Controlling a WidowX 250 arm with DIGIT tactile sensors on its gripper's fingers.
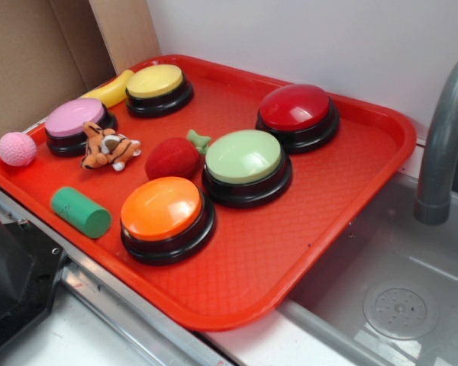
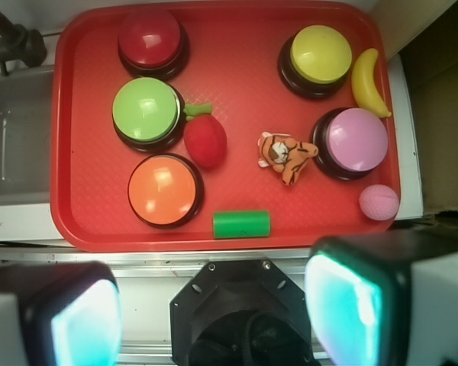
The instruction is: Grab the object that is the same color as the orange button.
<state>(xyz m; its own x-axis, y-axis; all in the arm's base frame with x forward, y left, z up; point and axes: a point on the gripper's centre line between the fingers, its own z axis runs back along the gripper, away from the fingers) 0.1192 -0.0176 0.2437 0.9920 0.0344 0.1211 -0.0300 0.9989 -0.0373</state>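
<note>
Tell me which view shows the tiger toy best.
The wrist view: it looks straight down on the tiger, whole and unobstructed, just left of the pink button. The exterior view shows the tiger from a low side angle, lying close against that button, stripes and face still visible.

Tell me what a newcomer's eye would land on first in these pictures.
The bright red tray fills the scene, carrying five big dome buttons: the orange button at its near edge, green just behind it, red, yellow and pink farther back. Next comes the small striped plush tiger lying against the pink button, with the red plush strawberry beside the green one.
</note>
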